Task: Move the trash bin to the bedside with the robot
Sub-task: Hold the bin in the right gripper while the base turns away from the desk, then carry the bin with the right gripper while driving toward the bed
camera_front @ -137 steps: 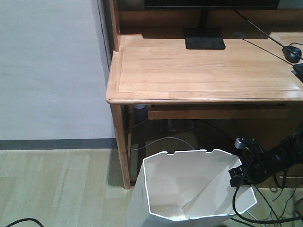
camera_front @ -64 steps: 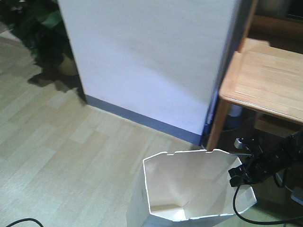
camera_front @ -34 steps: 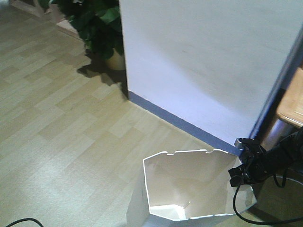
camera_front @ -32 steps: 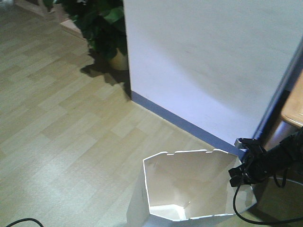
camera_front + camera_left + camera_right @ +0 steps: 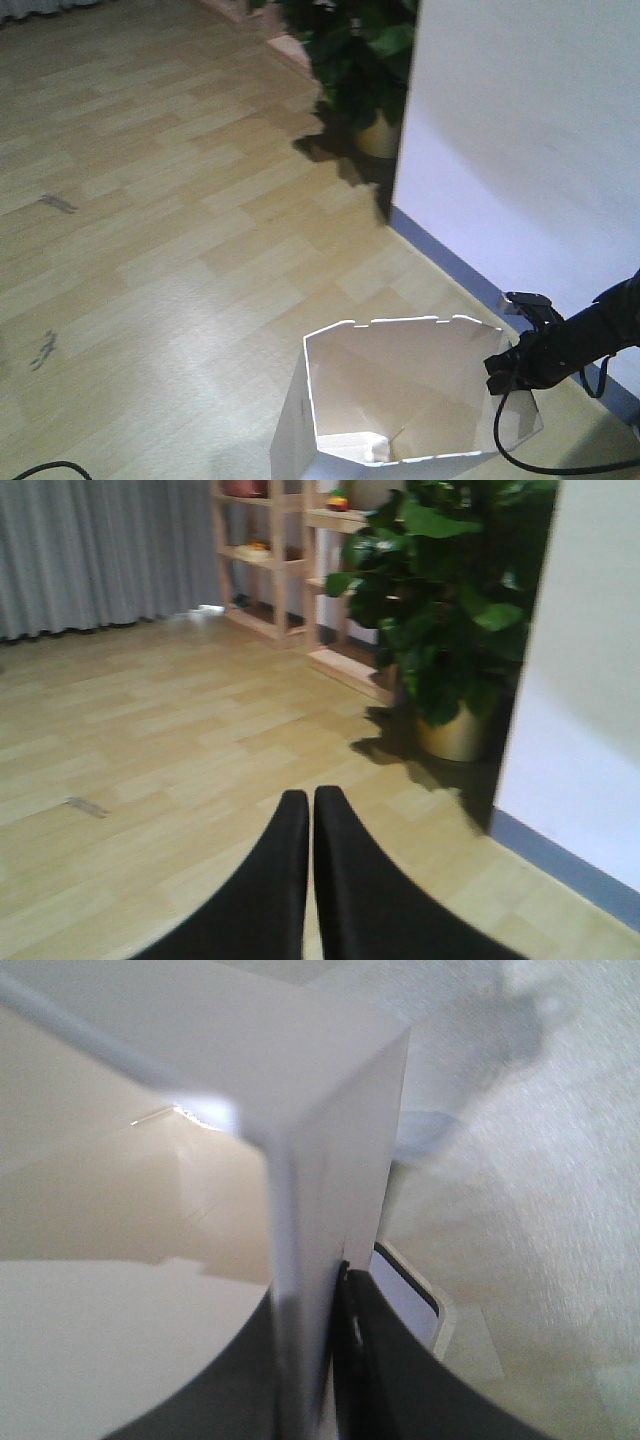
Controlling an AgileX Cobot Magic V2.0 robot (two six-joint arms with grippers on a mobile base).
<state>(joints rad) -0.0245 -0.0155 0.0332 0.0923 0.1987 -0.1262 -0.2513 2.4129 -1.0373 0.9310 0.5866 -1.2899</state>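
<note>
The floor (image 5: 180, 200) ahead of me is pale wood-look planking laid in staggered strips. Two small dark marks (image 5: 58, 203) lie on it towards my left. A potted plant (image 5: 378, 135) stands on it at the wall's corner, beside the blue-grey baseboard (image 5: 450, 265). A loose black cable (image 5: 40, 467) curls at the lower left edge. The trash bin (image 5: 295, 430) is nearest me; its base is out of view, so I cannot tell whether it touches the floor. Farther off, a wooden shelf unit (image 5: 270, 560) stands on the planks.
</note>
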